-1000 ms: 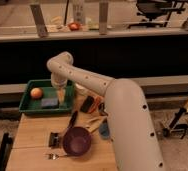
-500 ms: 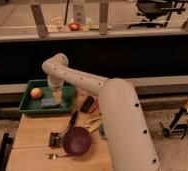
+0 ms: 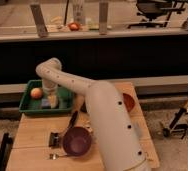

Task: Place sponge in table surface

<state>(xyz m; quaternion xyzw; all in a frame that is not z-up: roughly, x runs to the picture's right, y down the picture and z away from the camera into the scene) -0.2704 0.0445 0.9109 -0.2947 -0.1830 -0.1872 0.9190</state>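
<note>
The sponge [image 3: 46, 104] appears as a small blue-grey block inside the green tray [image 3: 29, 106] at the table's back left. My gripper [image 3: 52, 101] reaches down into the tray right at the sponge, and the white arm [image 3: 102, 115] sweeps in from the lower right. The gripper partly hides the sponge. I cannot tell whether it touches the sponge. The wooden table surface [image 3: 34, 131] lies in front of the tray.
An orange fruit [image 3: 36, 93] sits in the tray's left part. A purple bowl [image 3: 77, 141], a fork [image 3: 57, 156], a small black object [image 3: 54, 139] and a dark utensil [image 3: 72, 120] lie on the table. A red bowl [image 3: 129, 102] shows behind the arm.
The gripper has shifted slightly left and lower into the green tray, over the sponge. Nothing else on the table has moved.
</note>
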